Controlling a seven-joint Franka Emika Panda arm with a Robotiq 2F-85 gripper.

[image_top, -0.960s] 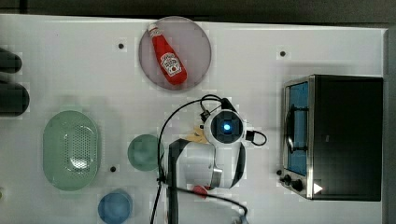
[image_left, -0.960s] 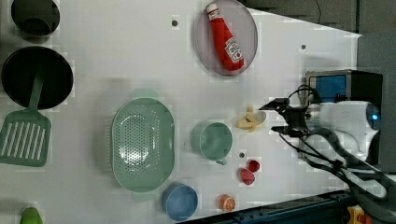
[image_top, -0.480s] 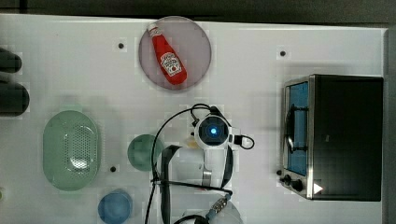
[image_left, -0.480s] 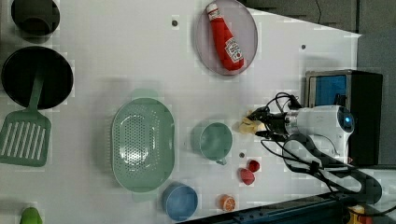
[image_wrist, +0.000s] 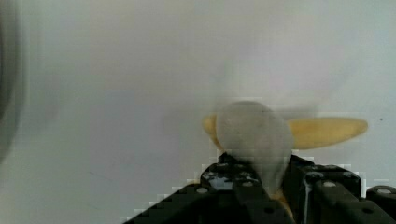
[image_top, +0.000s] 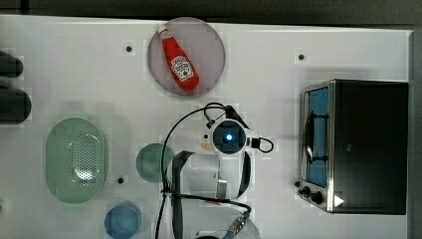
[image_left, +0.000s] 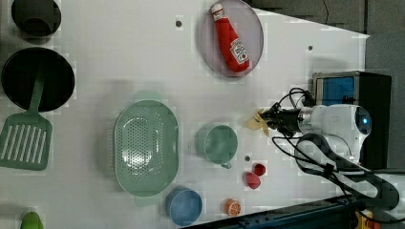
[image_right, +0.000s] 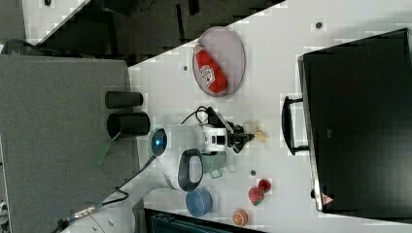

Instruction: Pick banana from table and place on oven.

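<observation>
Down at the white table (image_left: 119,57), the gripper (image_left: 268,120) seems clamped on the pale banana (image_left: 255,122), though the wrist view blurs where the dark fingers (image_wrist: 243,182) meet the peel (image_wrist: 327,131). Seen from the left view, the arm lies folded low, its wrist reaching toward nine o'clock. Beyond it, at about three o'clock from the banana, the oven (image_left: 370,90) stands well apart.
</observation>
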